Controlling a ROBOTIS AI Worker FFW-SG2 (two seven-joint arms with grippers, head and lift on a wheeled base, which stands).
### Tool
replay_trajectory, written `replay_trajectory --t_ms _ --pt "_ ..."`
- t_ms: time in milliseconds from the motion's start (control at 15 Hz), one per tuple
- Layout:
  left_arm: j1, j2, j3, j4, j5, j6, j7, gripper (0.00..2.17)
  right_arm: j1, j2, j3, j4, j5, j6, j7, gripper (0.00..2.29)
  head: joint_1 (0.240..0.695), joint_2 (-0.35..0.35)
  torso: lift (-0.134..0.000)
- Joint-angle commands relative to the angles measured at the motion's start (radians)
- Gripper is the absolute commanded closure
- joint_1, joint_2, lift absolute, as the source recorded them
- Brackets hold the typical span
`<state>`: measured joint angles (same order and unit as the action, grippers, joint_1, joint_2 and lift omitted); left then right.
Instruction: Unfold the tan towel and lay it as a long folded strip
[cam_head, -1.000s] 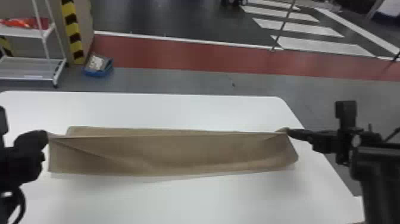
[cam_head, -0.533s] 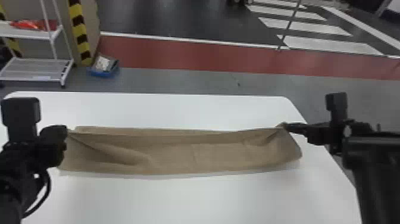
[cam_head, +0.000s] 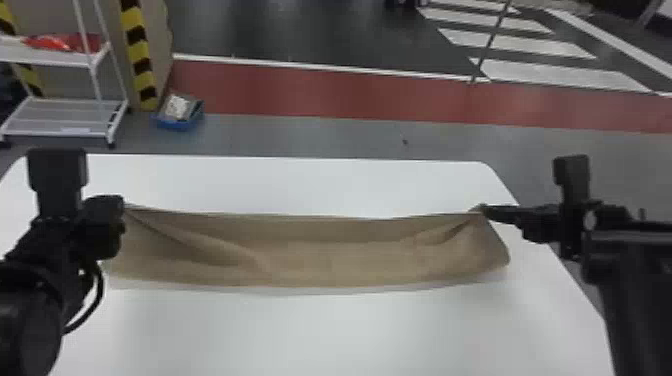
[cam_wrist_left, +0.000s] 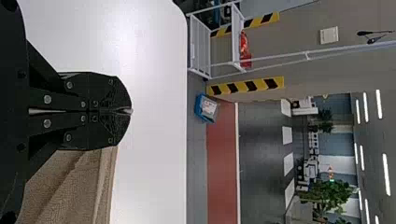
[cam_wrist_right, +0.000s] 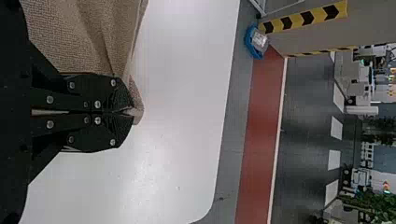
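The tan towel (cam_head: 320, 255) stretches left to right over the white table as a long strip, its far edge sagging a little between the two grippers, with creases slanting from both held corners. At its far left corner is my left gripper (cam_head: 116, 215); in the left wrist view this gripper (cam_wrist_left: 122, 111) is shut, with a small bit of cloth at the tips and the towel (cam_wrist_left: 70, 186) beside the fingers. My right gripper (cam_head: 492, 212) holds the far right corner. In the right wrist view, the right gripper (cam_wrist_right: 125, 111) is shut on bunched towel cloth (cam_wrist_right: 135, 100).
The white table (cam_head: 330, 335) extends in front of and behind the towel, its rounded far right corner near the right gripper. Beyond it on the floor are a blue bin (cam_head: 179, 114) and a white rack (cam_head: 65, 117).
My left gripper has shifted right, towards the towel's middle, with its corner. The towel's far edge has gone from taut to slightly slack, with deeper folds near both ends. The right gripper has barely moved.
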<state>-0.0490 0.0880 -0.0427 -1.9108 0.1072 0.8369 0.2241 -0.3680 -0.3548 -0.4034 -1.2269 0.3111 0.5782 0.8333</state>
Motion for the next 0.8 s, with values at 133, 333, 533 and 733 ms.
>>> replay_trajectory --t_ms 133,333,533,733 --pt "-0.049 -0.001 -0.026 0.068 -0.034 0.003 0.007 1.68 -0.003 -0.026 -0.005 0.076 -0.01 -0.073 -0.023 1.3 0.695 -0.227 -0.11" --pt "-0.077 -0.001 -0.063 0.121 -0.058 0.003 0.034 1.67 -0.003 -0.026 0.001 0.096 -0.01 -0.088 -0.043 1.28 0.695 -0.233 -0.11" --pt "-0.101 -0.002 -0.091 0.171 -0.086 0.003 0.038 1.14 -0.003 -0.026 0.038 0.107 -0.004 -0.1 -0.057 1.16 0.695 -0.239 -0.11" --pt "-0.107 -0.002 -0.1 0.21 -0.092 -0.055 0.058 0.0 -0.003 -0.02 0.061 0.122 -0.009 -0.128 -0.095 0.03 0.695 -0.235 -0.11"
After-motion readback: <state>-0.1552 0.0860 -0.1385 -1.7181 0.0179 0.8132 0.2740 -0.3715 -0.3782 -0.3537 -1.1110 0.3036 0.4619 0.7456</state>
